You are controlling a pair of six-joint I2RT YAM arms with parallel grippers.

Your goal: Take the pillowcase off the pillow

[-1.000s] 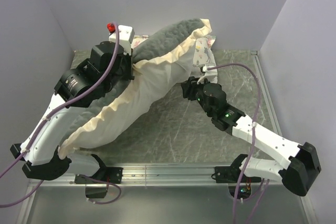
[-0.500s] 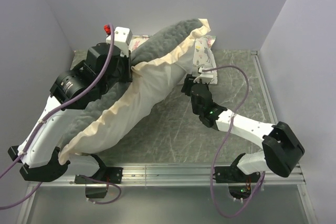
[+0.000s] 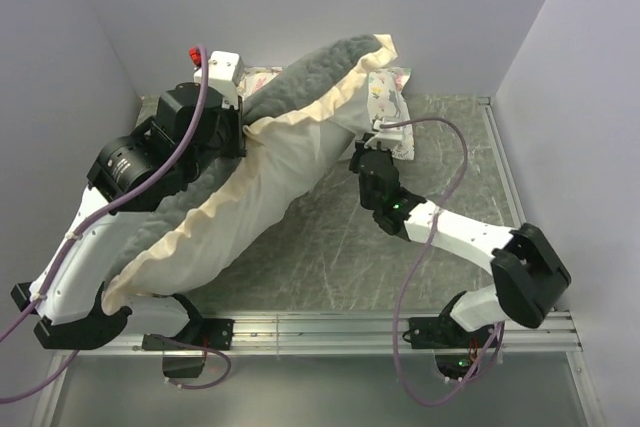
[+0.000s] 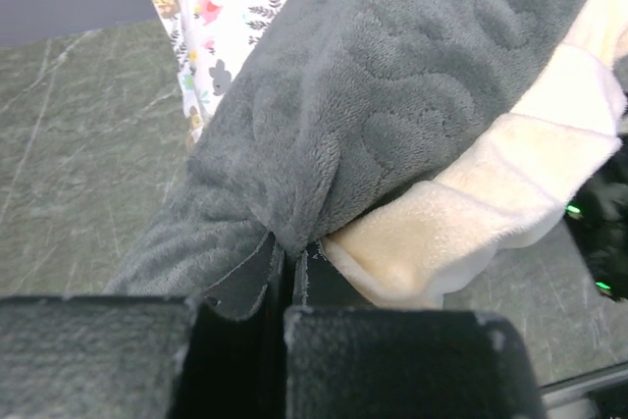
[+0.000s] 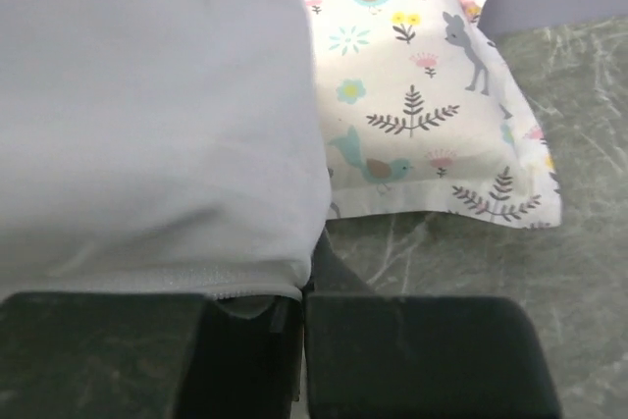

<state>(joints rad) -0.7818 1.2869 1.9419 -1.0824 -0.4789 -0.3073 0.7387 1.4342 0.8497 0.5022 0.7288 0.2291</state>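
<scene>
Pinching a fold of the dark grey plush pillowcase (image 4: 392,76), the left claw (image 4: 289,267) has its jaws clamped tight on the fabric, which billows up and away ahead of it, with the cream frill (image 4: 471,193) bunched just to the right of the jaws. Over on the other side, the right claw (image 5: 299,306) is closed on the bottom edge of the plain white pillow (image 5: 147,95), whose bulk fills the space above and to its left. The animal-print pillow (image 5: 422,115) lies on the table (image 5: 589,76) ahead of that claw, to the right.

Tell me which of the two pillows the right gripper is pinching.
The plain white pillow, its edge caught in the right gripper; the animal-print pillow lies beyond it, ungripped.
</scene>
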